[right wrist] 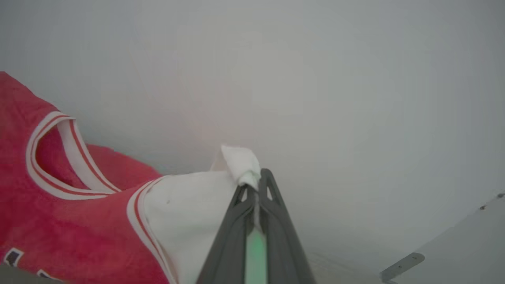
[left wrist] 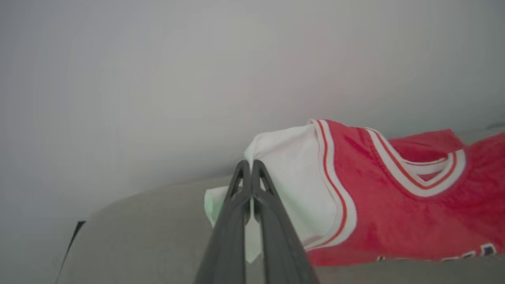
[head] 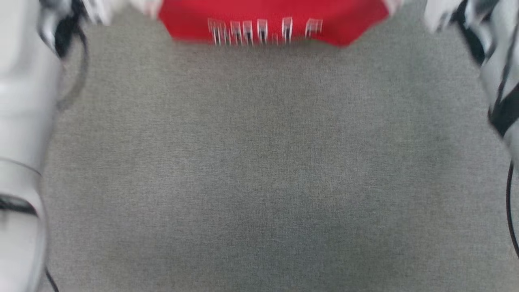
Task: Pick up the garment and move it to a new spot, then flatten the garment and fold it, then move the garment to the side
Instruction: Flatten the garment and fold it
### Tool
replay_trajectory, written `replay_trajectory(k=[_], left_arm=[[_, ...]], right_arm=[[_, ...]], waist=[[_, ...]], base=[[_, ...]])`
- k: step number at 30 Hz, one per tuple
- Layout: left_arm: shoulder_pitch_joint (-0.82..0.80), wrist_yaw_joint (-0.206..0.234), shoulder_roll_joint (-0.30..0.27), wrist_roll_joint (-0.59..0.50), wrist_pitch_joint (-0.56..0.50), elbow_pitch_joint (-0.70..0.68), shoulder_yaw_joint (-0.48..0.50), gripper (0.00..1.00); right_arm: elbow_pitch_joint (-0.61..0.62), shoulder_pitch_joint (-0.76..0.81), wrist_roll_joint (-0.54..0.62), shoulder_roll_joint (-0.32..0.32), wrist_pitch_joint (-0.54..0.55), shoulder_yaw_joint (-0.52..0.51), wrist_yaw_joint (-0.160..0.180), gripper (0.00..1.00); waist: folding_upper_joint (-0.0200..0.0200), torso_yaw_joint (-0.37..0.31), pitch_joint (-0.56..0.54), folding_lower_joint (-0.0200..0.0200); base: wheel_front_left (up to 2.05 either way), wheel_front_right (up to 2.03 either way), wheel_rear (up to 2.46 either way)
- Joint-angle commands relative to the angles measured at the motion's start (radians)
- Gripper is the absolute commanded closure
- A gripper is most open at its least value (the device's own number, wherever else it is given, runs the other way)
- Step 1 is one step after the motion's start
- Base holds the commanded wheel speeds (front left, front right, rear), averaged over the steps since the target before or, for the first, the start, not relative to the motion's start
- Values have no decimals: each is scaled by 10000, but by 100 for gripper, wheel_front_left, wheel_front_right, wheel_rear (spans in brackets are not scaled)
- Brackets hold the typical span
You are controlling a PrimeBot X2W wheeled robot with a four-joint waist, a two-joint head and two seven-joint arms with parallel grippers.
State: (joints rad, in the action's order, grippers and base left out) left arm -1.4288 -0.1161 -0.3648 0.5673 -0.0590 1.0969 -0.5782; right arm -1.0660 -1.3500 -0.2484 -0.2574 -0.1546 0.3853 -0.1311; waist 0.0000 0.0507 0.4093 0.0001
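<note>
Garment (head: 271, 20): one red jersey, top centre of head view, grey surface (head: 259, 162) below. Two grippers. Left gripper (left wrist: 251, 163) is clamped on one white sleeve (left wrist: 292, 185), right gripper (right wrist: 258, 181) on the other sleeve (right wrist: 189, 209).

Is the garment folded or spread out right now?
Spread, not folded. The garment stretches between the left gripper and right gripper, each shut on a white sleeve. Lower hem: cannot tell.

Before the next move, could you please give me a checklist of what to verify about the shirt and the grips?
1. The left jaws shut on a sleeve: ok.
2. The right jaws shut on the other sleeve: ok.
3. The shirt spread between them: ok.
4. Its lower part lifted off the table: cannot tell.
5. Head view sharp: not ok, blurred.
</note>
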Motion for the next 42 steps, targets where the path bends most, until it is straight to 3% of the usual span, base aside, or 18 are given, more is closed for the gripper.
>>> replay_trajectory(k=[1, 7, 12, 15, 19, 26, 35, 40, 41, 42], left_arm=[[850, -94, 110, 424, -925, 115, -94, 100], [2649, -134, -48, 1363, -2701, -660, -404, 100], [4645, -90, -687, 2121, -3689, -2135, -395, 100], [5877, 188, -1214, 2331, -4167, -3397, -412, 100], [7637, 1087, -1966, 2745, -4725, -5404, -204, 100], [10719, 3069, -3191, 3321, -5451, -9130, 147, 100], [13553, 5306, -4059, 3856, -6117, -12155, 398, 100], [14032, 5591, -3978, 3871, -5973, -12698, 364, 100], [14052, 5575, -3930, 3865, -5934, -12725, 343, 100], [14055, 5576, -3873, 3867, -5895, -12736, 332, 100]], right_arm=[[295, 849, -813, -144, 669, 713, 5, 100], [1954, 2578, -2863, -1072, 2175, 2033, 5, 100], [4267, 4452, -4521, -2524, 3603, 3036, 5, 100], [5477, 5555, -5139, -3387, 4091, 3133, 5, 100], [6697, 6977, -5671, -4267, 4541, 2897, 5, 100], [8454, 9371, -6107, -5134, 5382, 2412, 5, 100], [10301, 11805, -7009, -6322, 6656, 2236, 7, 100], [10323, 12419, -6927, -6223, 6802, 1942, 7, 100], [10295, 12459, -6848, -6152, 6783, 1871, 7, 93], [10320, 12469, -6732, -6053, 6703, 1757, 7, 58]], waist=[[0, 109, -400, -1], [0, 189, -881, -1], [0, 170, -1215, -1], [0, 158, -1323, -1], [0, 149, -1415, -1], [0, 69, -1386, -1], [0, -28, -1284, -1], [0, 7, -1260, -1], [0, 20, -1260, -1], [0, 30, -1264, -1]], base=[[0, 0, 0], [0, 0, 0], [0, 0, 0], [0, 0, 0], [0, 0, 0], [0, 0, 0], [0, 0, 0], [0, 0, 0], [0, 0, 0], [0, 0, 0]])
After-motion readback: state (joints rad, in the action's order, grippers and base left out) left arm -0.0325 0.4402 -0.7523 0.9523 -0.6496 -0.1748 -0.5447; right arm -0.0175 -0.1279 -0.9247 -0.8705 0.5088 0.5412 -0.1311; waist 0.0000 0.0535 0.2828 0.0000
